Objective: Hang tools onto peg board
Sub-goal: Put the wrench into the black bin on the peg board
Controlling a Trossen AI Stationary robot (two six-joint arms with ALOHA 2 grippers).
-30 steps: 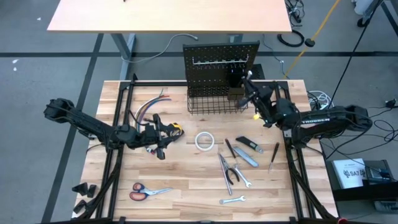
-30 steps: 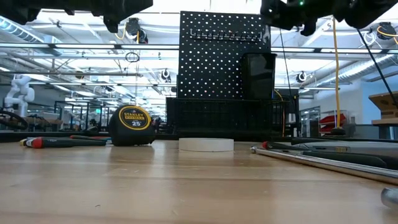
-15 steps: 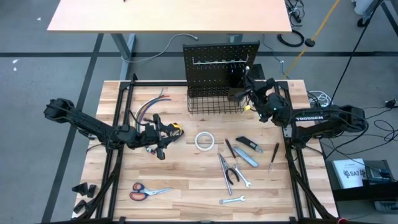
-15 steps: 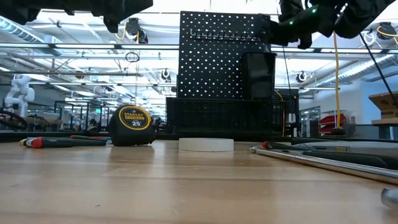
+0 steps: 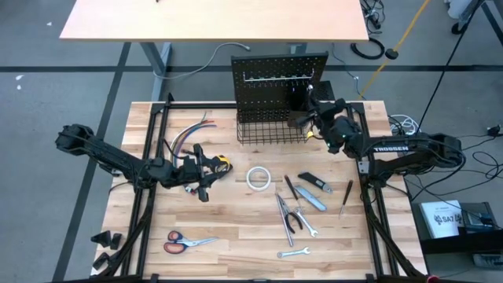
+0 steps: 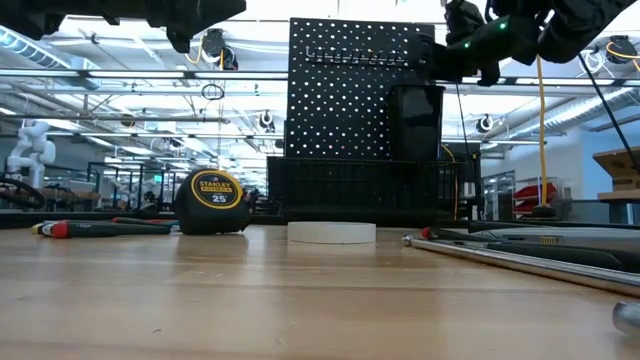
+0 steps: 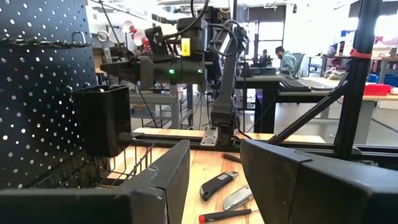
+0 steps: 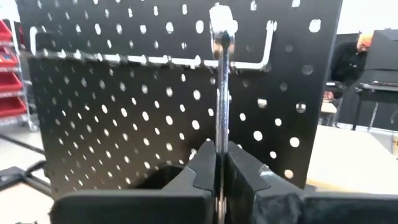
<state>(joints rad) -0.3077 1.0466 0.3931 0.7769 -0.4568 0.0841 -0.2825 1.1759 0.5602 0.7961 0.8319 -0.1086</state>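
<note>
Right gripper (image 8: 219,163) pinched tight on a silver wrench (image 8: 220,93), held upright with its ring end up at the hook rail (image 8: 149,60) of the peg board (image 5: 279,79). Black cup (image 6: 415,120) and wire basket (image 5: 271,130) sit just below it. Left gripper (image 5: 206,171) half open, holding nothing, well above the table beside the yellow tape measure (image 6: 212,202). Pliers (image 5: 292,222), scissors (image 5: 187,242) and the white tape roll (image 5: 258,178) lie on the tabletop

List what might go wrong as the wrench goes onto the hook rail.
The right gripper pinches the wrench only at its lower end, so it could pivot or slip. Its top ring sits level with the hook rail but does not look threaded onto a hook; letting go now would likely drop it toward the black cup.
</note>
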